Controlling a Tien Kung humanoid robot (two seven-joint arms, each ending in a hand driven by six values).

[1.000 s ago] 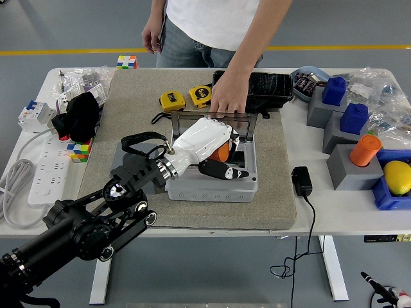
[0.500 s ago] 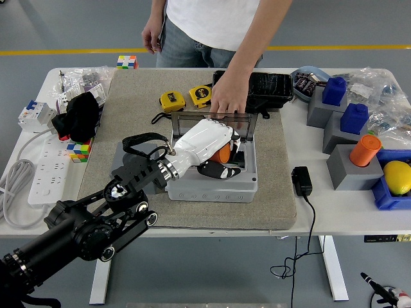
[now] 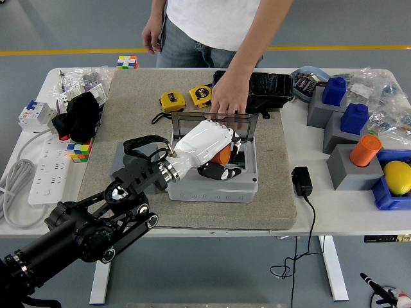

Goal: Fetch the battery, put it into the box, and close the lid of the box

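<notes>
Orange is your cue: the battery [image 3: 222, 154] shows as a small orange patch under the white left hand [image 3: 204, 144], inside the open grey box [image 3: 214, 179] on the mat [image 3: 192, 128]. The hand reaches in from the near left, palm down over the box's middle, and its fingers look curled about the battery, dark fingertips [image 3: 221, 171] lying just on the near side of it. You cannot see whether the battery rests on the box floor or hangs in the grasp; the hand hides that. Only that small patch shows, so you cannot read its long axis either. The relation to mind is that the battery is directly beneath the palm and already within the walls, so release looks like the step in hand. The lid [image 3: 215, 121] stands up at the box's far edge, hinged away from you, and a person's hand [image 3: 228, 99] presses on its top, holding it back. To shut it, you would draw the hand out toward the near left, then reach past the box and bring the lid down toward yourself. The right arm is idle, just in view at the near right corner, so the left does the lot.
</notes>
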